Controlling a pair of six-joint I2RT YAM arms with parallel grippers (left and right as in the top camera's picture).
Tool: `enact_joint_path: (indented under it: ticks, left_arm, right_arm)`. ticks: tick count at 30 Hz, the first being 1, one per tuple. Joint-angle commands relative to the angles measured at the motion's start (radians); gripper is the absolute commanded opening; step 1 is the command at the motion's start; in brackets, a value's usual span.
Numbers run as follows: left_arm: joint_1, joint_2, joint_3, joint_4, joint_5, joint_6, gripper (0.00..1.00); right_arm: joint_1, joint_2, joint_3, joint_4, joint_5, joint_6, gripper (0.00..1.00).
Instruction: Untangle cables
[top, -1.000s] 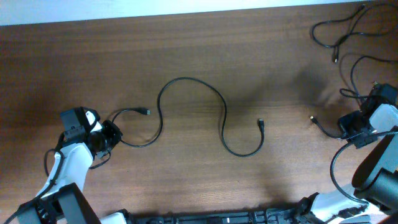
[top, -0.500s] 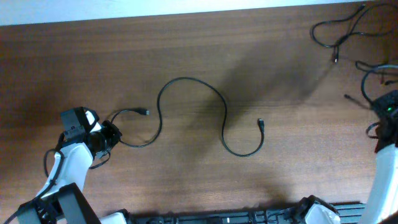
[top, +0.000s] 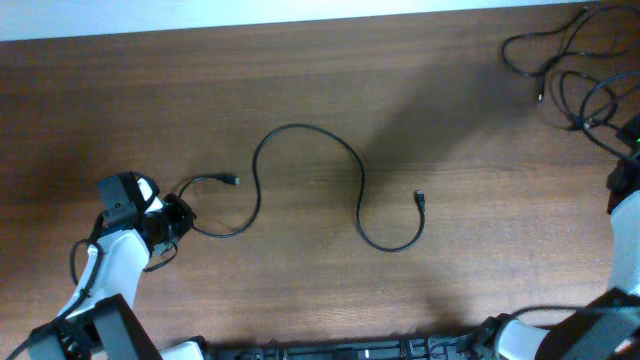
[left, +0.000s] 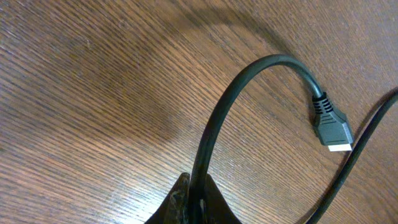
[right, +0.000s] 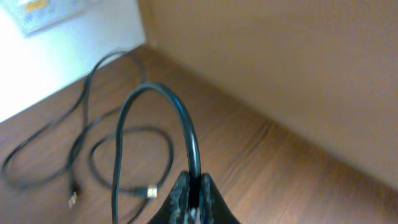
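Note:
A long black cable (top: 300, 135) lies in an S-curve across the table's middle, with one plug (top: 419, 198) at the right and another plug (top: 235, 180) near the left arm. My left gripper (top: 180, 212) is shut on this cable near its left end; the left wrist view shows the cord (left: 230, 106) arching from the jaws (left: 194, 202) to its plug (left: 331, 127). My right gripper (right: 194, 198) is shut on a second black cable (right: 177, 118), held above the far right corner. Another cable (top: 535, 50) lies curled at the back right.
The wooden table's back edge meets a white surface (top: 300, 10). In the right wrist view, loose cable loops (right: 106, 143) with a small plug (right: 150, 191) lie below the gripper, near the table edge. The arm bases stand along the front edge.
My right gripper has lifted its cable and carried it from the right middle toward the back right corner. The left gripper and the long cable have not moved.

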Motion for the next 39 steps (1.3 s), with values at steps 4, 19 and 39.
enact_joint_path:
  ticks: [4, 19, 39]
  left_arm:
    - [-0.002, -0.010, -0.008, -0.003, -0.010, -0.010, 0.06]
    - [-0.002, -0.010, -0.008, -0.004, -0.009, -0.010, 0.07]
    - [-0.050, -0.010, -0.008, 0.039, 0.155, -0.010, 0.04]
  right_arm:
    - [-0.150, 0.035, 0.016, 0.168, 0.023, -0.013, 0.04]
    - [0.031, 0.426, 0.016, 0.294, 0.032, -0.629, 0.04]
    - [0.064, 0.272, 0.017, 0.086, -0.670, 0.087, 0.99]
